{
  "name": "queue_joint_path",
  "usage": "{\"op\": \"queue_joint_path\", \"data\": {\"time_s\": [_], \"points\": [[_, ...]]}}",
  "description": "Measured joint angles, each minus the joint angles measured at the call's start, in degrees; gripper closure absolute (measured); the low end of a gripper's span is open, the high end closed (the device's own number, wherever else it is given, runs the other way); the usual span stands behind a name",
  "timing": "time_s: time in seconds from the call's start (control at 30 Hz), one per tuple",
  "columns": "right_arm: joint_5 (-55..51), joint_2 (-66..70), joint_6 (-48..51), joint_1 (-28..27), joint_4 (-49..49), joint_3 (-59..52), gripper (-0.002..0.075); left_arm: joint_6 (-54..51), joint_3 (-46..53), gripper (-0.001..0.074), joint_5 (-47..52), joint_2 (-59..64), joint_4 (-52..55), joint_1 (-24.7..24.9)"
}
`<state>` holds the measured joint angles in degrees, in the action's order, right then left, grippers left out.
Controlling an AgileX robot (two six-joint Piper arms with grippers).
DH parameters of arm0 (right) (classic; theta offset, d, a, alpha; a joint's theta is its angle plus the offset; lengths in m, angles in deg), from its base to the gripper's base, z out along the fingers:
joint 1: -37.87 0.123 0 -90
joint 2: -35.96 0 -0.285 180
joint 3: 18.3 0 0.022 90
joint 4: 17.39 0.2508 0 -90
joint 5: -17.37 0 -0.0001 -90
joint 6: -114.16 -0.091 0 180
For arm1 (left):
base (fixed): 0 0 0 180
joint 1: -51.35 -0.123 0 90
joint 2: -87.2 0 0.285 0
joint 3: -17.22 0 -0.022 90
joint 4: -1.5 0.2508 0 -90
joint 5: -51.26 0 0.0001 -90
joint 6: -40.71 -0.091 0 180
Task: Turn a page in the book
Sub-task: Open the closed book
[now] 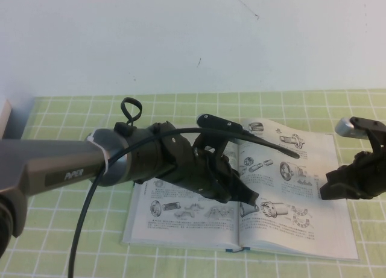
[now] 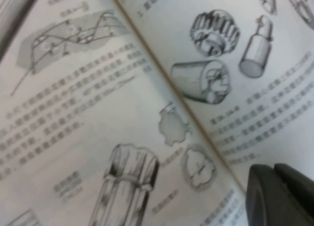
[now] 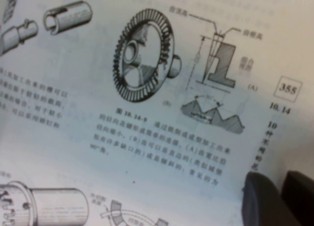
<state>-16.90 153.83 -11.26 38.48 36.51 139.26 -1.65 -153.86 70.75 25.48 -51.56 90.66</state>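
- Left gripper (image 1: 250, 202) hangs low over the open book (image 1: 181, 214), its tip close to the centre fold; its fingers are together, and nothing shows between them.
- Right gripper (image 1: 342, 187) sits just above the outer edge of the right-hand page (image 1: 301, 169), near the printed number 355 in its wrist view. There two dark fingertips (image 3: 262, 201) show side by side with only a thin gap, so we read them as nearly together, with no paper visibly caught.
- Our book lies open and flat on the green checked surface (image 1: 72, 230), both facing sheets printed with gear and coupling drawings.
- The page looks flat, with no corner lifted that we can see.
- We judge the task barely begun: both arms are in position over the book, but the lift, the sweep across the fold and the laying down remain.
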Motion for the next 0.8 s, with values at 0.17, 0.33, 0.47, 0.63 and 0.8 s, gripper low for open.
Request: {"op": "queue_joint_path", "data": {"time_s": [0.17, 0.33, 0.47, 0.63, 0.8], "points": [[0.2, 0.0, 0.1, 0.1, 0.4, 0.0, 0.0629, -0.9, -1.3, 0.0737, 1.7, 0.0, 0.0, 0.0], [0.1, 0.0, 0.1, 0.1, 1.0, 0.0, 0.0630, -1.5, -3.6, 0.0737, 3.5, 0.0, 1.2, 0.0], [0.1, 0.0, 0.1, 0.2, 1.2, 0.0, 0.0632, -1.5, -4.3, 0.0737, 4.0, 0.0, 2.1, 0.0], [0.1, 0.0, 1.2, 0.6, 2.1, 0.0, 0.0633, -1.1, -4.3, 0.0737, 4.4, 0.0, 5.6, 0.0], [0.0, 0.1, 2.1, 1.8, 3.4, 0.0, 0.0633, 8.4, -4.3, 0.0737, 4.4, 0.0, 15.9, 0.0]]}}
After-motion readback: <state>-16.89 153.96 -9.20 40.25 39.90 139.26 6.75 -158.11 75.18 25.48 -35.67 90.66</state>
